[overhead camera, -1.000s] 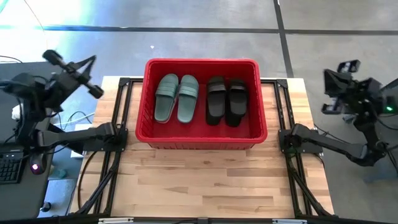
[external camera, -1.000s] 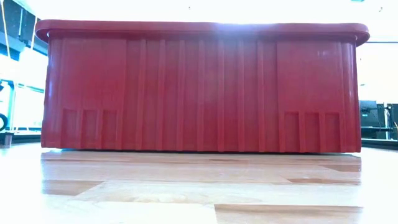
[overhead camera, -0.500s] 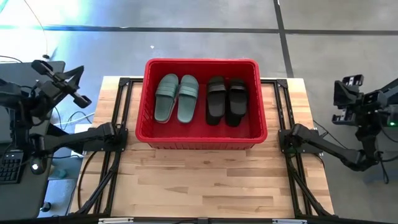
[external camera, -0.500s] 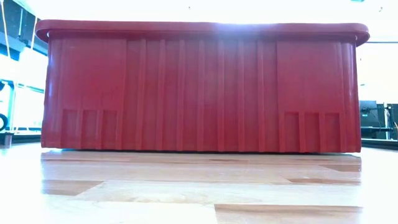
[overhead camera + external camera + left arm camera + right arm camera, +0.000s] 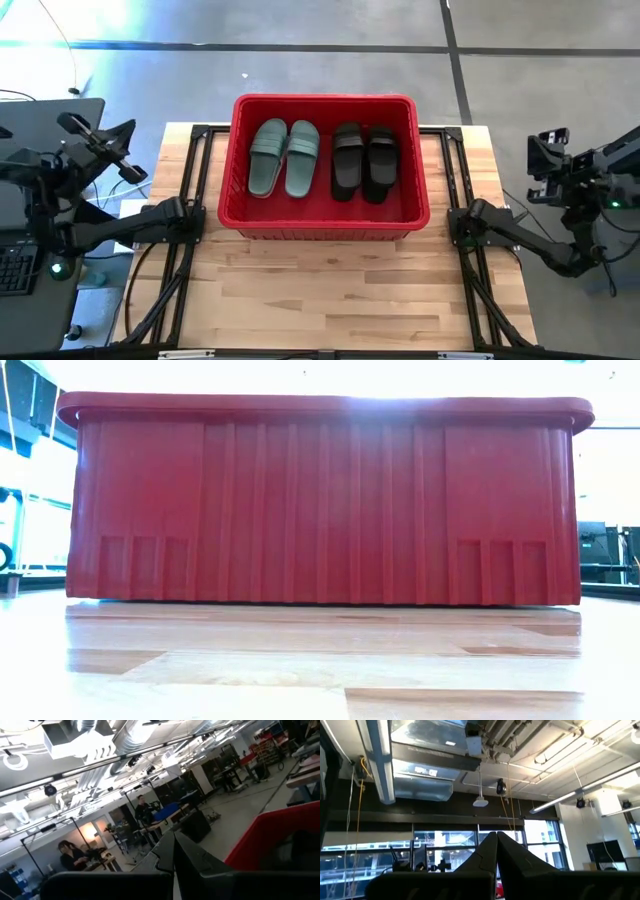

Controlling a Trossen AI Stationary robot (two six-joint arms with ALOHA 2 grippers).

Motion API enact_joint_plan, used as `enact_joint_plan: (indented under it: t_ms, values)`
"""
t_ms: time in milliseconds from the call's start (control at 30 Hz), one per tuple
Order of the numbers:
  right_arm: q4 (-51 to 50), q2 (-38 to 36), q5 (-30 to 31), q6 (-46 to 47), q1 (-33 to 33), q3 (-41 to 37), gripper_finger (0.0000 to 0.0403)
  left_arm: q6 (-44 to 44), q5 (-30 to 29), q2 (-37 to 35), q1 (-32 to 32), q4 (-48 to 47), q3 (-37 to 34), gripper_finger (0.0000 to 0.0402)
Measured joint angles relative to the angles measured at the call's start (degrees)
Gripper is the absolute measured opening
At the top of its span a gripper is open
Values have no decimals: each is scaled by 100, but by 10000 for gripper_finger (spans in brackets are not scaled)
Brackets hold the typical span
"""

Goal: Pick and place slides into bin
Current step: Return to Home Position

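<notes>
Checked against one second back. Found left gripper (image 5: 103, 148) swung outward beyond the left edge of the tabletop (image 5: 330, 290), then brought down toward the near side, ending slightly farther from the bin (image 5: 324, 99). Found right gripper (image 5: 545, 162) likewise shifted toward the near side, beyond the right edge. Most of that travel logged in the first half-second.

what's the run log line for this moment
step: return to home | left gripper: shut, left of table | right gripper: shut, right of table | bin: green pair beside black pair
</notes>
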Motion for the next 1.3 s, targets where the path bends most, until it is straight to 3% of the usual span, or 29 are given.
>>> enact_joint_plan:
  t_ms: [200, 567, 833, 1000, 1300]
  values:
    - [57, -73, 19, 331, 0, -452, 0, -385, 174, -613, -2, 8, -650, 0]
    - [521, -69, 13, 1101, 0, -1522, 0, -1670, 1694, -872, -2, 415, -1896, 0]
    - [514, -71, -126, 1546, 0, -2084, 0, -2094, 2157, -898, -2, 1764, -3233, 0]
    - [668, -71, -178, 1720, 0, -2487, 0, -2112, 2247, -898, -2, 2691, -3941, 0]
    - [643, -71, -232, 1887, 0, -2927, 0, -2333, 2146, -898, -2, 2648, -4443, 0]
